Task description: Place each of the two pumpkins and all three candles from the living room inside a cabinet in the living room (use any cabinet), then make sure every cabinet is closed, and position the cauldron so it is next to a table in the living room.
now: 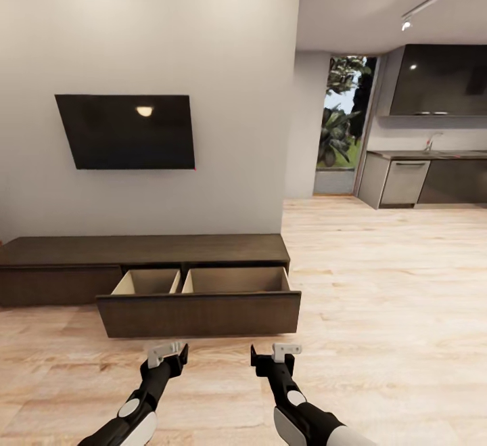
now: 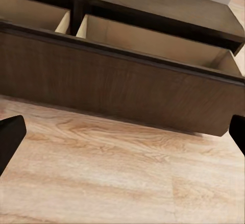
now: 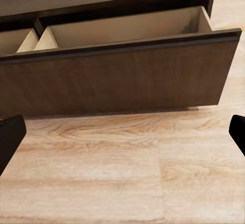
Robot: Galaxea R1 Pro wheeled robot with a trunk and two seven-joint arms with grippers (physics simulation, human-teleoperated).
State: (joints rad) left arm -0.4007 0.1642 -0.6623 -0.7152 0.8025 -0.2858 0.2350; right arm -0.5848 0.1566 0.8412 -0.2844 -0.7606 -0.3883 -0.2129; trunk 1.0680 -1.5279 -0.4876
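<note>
The long, low dark-brown cabinet (image 1: 145, 250) stands against the wall straight ahead. Its wide drawer front (image 1: 199, 314) is pulled out toward me, showing two beige compartments (image 1: 233, 280) whose visible parts hold nothing. My left gripper (image 1: 166, 354) and right gripper (image 1: 274, 354) hover over the floor just short of the drawer front, both open and holding nothing. The same drawer front (image 2: 117, 81) (image 3: 117, 76) shows close up in both wrist views, with dark fingertips (image 2: 10, 137) (image 3: 10, 137) spread wide at the edges. The pumpkins, candles, cauldron and table are out of view.
A black TV (image 1: 125, 131) hangs on the wall above the cabinet. The wall ends at a corner (image 1: 291, 162); beyond it lie light wooden floor (image 1: 392, 283), a glass door (image 1: 345, 121) and grey kitchen units (image 1: 433, 179) at the far right.
</note>
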